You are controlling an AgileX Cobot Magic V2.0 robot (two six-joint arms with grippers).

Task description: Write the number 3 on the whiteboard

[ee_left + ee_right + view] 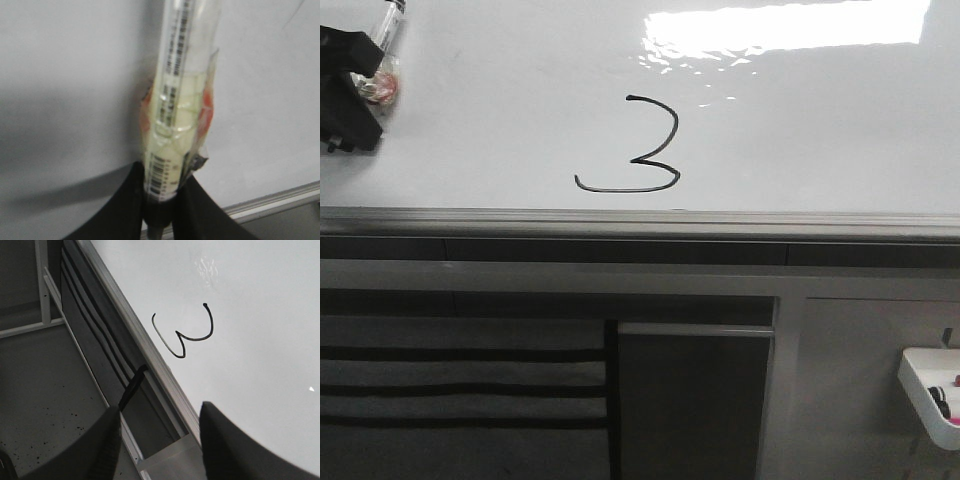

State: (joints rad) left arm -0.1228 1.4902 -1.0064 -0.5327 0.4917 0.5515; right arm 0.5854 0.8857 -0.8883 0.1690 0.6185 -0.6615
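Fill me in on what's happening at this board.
A black number 3 is drawn on the whiteboard, just above its grey edge rail. The left gripper holds a marker, off at the board's upper left, away from the digit. The right gripper is open and empty, hanging over the board's edge. The digit looks complete.

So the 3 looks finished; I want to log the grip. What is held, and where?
The left gripper holds the marker by its lower end. The right gripper holds nothing.
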